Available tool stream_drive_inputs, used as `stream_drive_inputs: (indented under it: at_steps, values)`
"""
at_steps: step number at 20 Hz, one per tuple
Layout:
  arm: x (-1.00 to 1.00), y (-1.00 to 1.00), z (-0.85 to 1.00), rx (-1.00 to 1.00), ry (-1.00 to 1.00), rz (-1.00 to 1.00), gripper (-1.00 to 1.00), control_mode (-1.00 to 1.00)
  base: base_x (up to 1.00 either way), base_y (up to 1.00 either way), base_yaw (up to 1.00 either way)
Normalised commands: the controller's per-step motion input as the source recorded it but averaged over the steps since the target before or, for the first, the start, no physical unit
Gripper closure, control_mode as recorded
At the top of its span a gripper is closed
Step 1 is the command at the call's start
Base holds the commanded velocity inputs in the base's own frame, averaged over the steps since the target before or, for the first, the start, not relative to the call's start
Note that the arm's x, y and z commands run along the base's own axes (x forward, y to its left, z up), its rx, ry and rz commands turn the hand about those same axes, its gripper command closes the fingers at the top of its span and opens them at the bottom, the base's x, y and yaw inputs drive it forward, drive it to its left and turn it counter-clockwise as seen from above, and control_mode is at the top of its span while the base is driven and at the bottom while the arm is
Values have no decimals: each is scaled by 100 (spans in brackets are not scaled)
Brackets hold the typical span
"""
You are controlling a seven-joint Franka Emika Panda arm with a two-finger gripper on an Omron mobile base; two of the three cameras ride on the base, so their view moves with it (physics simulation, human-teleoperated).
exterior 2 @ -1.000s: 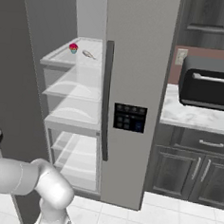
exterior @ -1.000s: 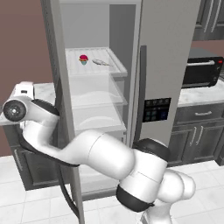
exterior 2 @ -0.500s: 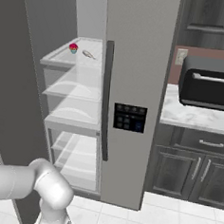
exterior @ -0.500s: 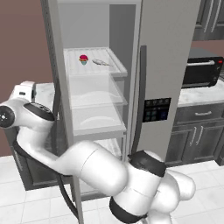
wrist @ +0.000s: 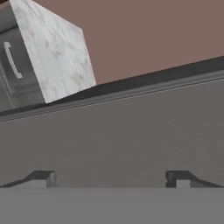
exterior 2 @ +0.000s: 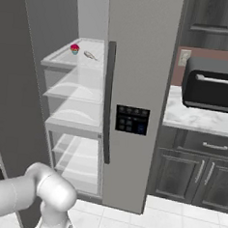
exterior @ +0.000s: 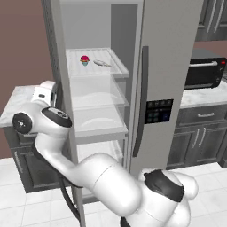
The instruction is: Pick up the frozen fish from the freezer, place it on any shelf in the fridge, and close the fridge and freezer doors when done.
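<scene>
Matt grey doors (exterior 2: 139,64); marbled white counter (wrist: 61,57).

Cupcake (exterior: 84,60): red top, teal wrapper, standing upright on a top shelf.
Toaster oven (exterior 2: 211,84): black, with a long pale bar handle across its front, sitting on the right-hand worktop.
Right worktop (exterior 2: 193,119): white marble, above dark grey cabinets.
Lower cabinets (exterior 2: 191,173): dark grey panelled doors with slim silver handles, a drawer above them.
Left worktop (exterior: 17,101): white marble slab on a dark grey cabinet.
Wall (exterior: 22,44): plain brownish red.
Outlet (exterior 2: 184,57): pale plate on the wall, just left of the toaster oven.
Floor (exterior 2: 184,225): white tiles.
</scene>
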Motion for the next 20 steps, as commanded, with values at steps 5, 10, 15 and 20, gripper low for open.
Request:
stream_drive_inputs:
  at_steps: [5, 10, 15, 20]
  values:
    - [0, -84, -1, 2, -12, -4, -100, -100, 0, 0, 0]
    - [0, -83, 0, 2, -10, -4, -100, -100, 0, 0, 0]
    - [6, -68, 0, 1, -6, -6, -100, -100, 0, 0, 0]
    - [16, -48, 0, 0, -2, -10, -100, -100, 0, 0, 0]
